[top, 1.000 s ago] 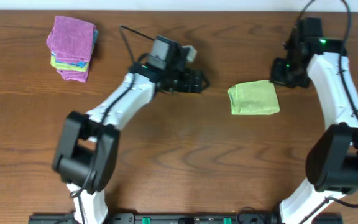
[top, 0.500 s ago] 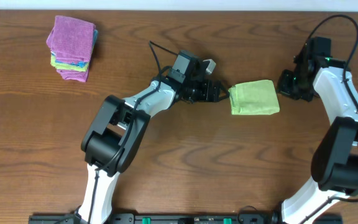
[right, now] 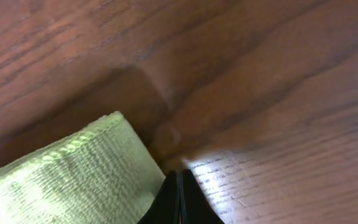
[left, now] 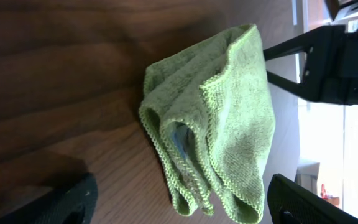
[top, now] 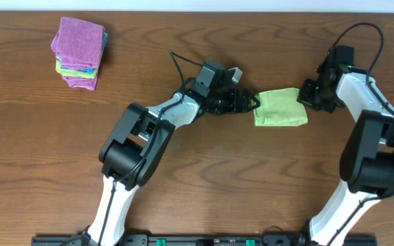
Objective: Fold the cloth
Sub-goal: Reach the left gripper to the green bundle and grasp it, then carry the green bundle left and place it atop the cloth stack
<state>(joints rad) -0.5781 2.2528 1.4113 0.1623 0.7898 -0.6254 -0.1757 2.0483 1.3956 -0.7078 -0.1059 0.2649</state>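
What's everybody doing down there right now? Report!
Left claw open at left edge of green cloth. Right claw shut, by its right edge. Cloth pile far off.

The cloth (top: 280,107) was lime green with a brighter stitched hem. The table (top: 204,178) under it was dark brown and wood-grained. Far left of the cloth, the stack (top: 79,51) was mostly magenta, with lime and blue layers.

Overhead straight down on table (top: 183,178); both wrist views close, low, sharing the green cloth (left: 229,118).
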